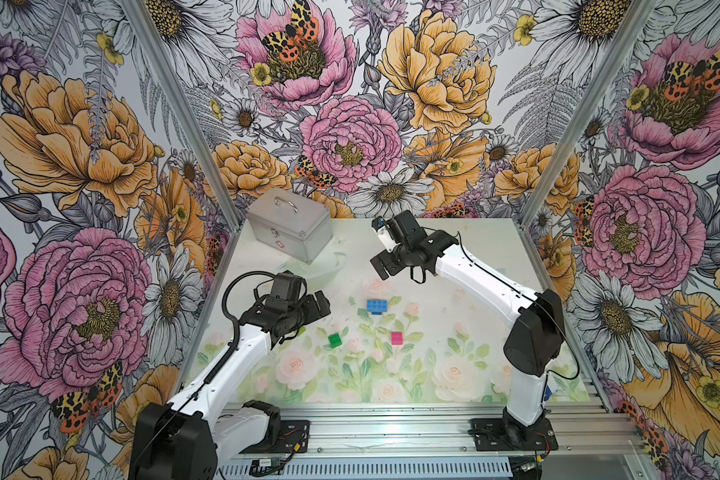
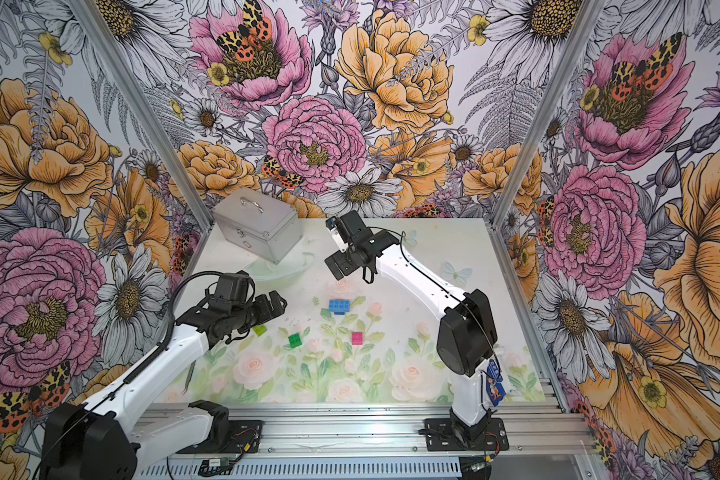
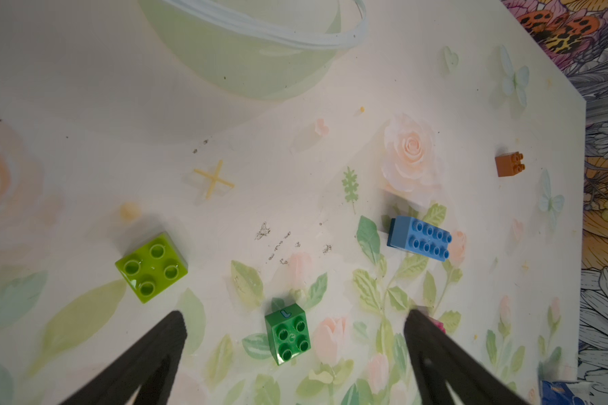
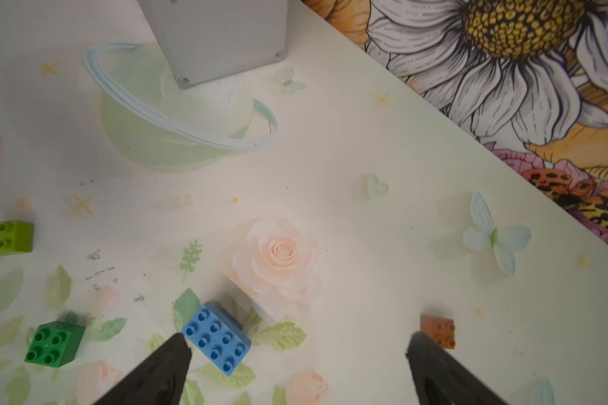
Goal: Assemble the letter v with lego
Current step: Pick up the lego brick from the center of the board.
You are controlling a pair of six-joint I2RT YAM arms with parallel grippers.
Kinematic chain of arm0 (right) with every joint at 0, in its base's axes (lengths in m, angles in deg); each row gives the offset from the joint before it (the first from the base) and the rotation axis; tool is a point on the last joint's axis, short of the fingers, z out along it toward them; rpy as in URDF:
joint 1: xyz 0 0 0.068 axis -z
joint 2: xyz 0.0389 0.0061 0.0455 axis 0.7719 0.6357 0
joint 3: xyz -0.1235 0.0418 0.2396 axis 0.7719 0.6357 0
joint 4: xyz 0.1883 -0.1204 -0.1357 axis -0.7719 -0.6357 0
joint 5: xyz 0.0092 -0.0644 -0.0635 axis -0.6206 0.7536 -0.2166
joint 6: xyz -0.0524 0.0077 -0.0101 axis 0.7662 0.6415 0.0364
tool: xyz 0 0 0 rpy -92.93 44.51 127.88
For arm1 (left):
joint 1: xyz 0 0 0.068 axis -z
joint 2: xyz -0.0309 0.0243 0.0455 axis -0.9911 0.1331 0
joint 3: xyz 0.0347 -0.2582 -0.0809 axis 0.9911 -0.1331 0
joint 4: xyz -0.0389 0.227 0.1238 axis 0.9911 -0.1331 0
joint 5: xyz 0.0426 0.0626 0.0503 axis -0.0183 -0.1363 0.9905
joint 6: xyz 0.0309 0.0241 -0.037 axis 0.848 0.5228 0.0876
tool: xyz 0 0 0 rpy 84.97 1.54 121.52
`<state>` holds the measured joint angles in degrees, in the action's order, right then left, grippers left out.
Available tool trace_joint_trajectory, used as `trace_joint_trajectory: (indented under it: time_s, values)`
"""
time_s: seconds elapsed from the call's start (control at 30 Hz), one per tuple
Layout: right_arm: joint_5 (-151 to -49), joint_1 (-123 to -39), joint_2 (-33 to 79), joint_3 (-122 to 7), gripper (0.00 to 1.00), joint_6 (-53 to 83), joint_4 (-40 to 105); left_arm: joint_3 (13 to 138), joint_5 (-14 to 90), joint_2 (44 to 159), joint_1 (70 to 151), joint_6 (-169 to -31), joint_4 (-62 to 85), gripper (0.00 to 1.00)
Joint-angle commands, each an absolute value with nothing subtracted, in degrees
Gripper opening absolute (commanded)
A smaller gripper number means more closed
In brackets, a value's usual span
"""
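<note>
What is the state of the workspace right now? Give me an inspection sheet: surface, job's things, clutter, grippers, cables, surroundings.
Surface: table with a flower print and some dark smudges.
Job's things: light blue brick, green brick, pink brick, lime brick, brown brick; lying apart, no V built.
Clutter: silver case at the far left corner; blue packet by the right arm's base.
Grippers: left gripper and right gripper open, empty, above the table.
Cables: black conduit along the left arm; thin black cable along the right arm.
Surroundings: floral walls on three sides; metal rail in front.
</note>
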<state>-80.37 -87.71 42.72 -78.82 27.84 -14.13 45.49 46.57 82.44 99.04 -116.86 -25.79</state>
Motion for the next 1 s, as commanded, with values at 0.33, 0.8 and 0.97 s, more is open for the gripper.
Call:
trace_joint_trajectory:
  time_s: [0.33,0.8,0.97]
  values:
    - [-74.92,-99.07,27.02,-43.55,0.73,-13.28,-2.17,50.62,50.78,90.47,103.92,-118.42,-25.01,0.98]
    - [-77.41,-102.38,30.73,-39.27,0.65,-24.32,3.9,42.34,33.09,94.61,104.94,-124.86,4.43,0.91]
    - [-77.44,-102.28,30.84,-37.31,0.65,-27.94,5.75,39.33,27.37,102.48,105.44,-129.71,19.16,0.89]
